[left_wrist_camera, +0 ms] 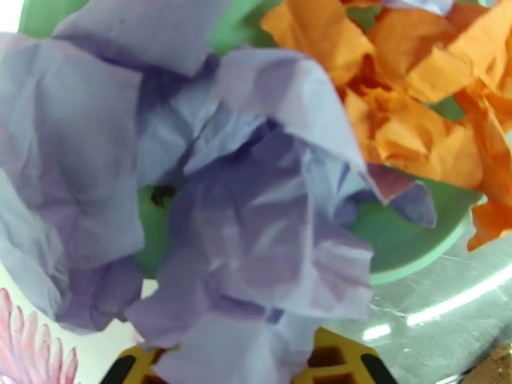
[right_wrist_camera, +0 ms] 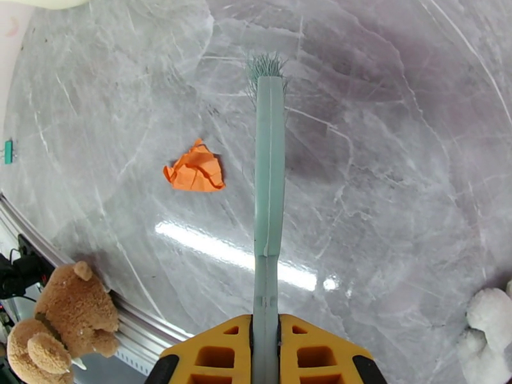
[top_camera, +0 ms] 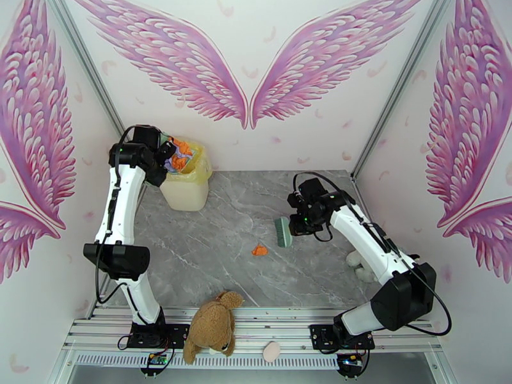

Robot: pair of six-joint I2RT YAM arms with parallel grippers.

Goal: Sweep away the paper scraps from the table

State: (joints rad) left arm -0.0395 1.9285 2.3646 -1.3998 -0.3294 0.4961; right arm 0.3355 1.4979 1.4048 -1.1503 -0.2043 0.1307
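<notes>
A single orange paper scrap (top_camera: pixel 259 250) (right_wrist_camera: pixel 194 169) lies near the middle of the grey marble table (top_camera: pixel 205 264). My right gripper (top_camera: pixel 296 225) (right_wrist_camera: pixel 265 334) is shut on the handle of a mint-green brush (top_camera: pixel 282 232) (right_wrist_camera: pixel 269 168), whose bristles hang just right of that scrap. At the back left, my left gripper (top_camera: pixel 161 153) (left_wrist_camera: pixel 240 369) holds a mint-green dustpan (left_wrist_camera: pixel 409 232) tilted over a pale yellow bin (top_camera: pixel 187 184). Purple paper scraps (left_wrist_camera: pixel 256 206) and orange ones (left_wrist_camera: pixel 409 91) fill the pan and hide its handle between the fingers (left_wrist_camera: pixel 339 360).
A brown plush toy (top_camera: pixel 211 324) (right_wrist_camera: pixel 64 321) lies on the metal frame at the table's front edge. A white plush (top_camera: pixel 358 267) (right_wrist_camera: pixel 489 321) sits by the right wall behind the right arm. A small pink object (top_camera: pixel 272 351) rests on the front rail.
</notes>
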